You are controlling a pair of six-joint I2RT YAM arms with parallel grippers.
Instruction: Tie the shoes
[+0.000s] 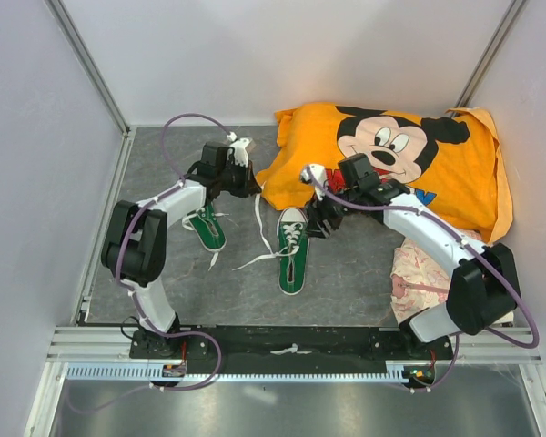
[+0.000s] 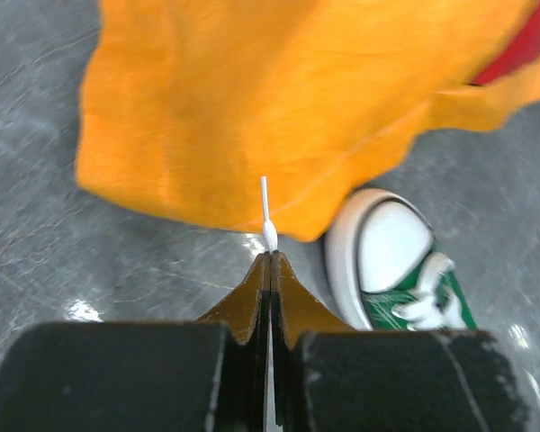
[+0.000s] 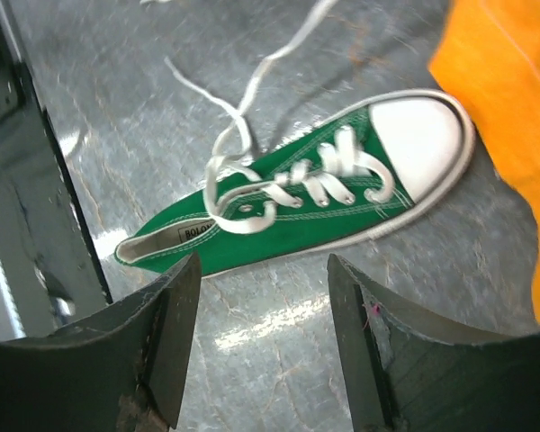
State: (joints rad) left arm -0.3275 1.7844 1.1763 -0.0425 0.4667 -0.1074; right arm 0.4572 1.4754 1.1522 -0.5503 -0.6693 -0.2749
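One shoe (image 1: 207,229) lies half hidden under an arm. Left gripper (image 2: 270,259) pinches a lace tip (image 2: 268,211); right gripper (image 3: 263,270) gapes empty over the other shoe (image 3: 297,193).

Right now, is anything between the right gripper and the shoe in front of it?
Nothing visible: the open right gripper faces the green shoe directly; the orange cloth lies aside, by its toe.
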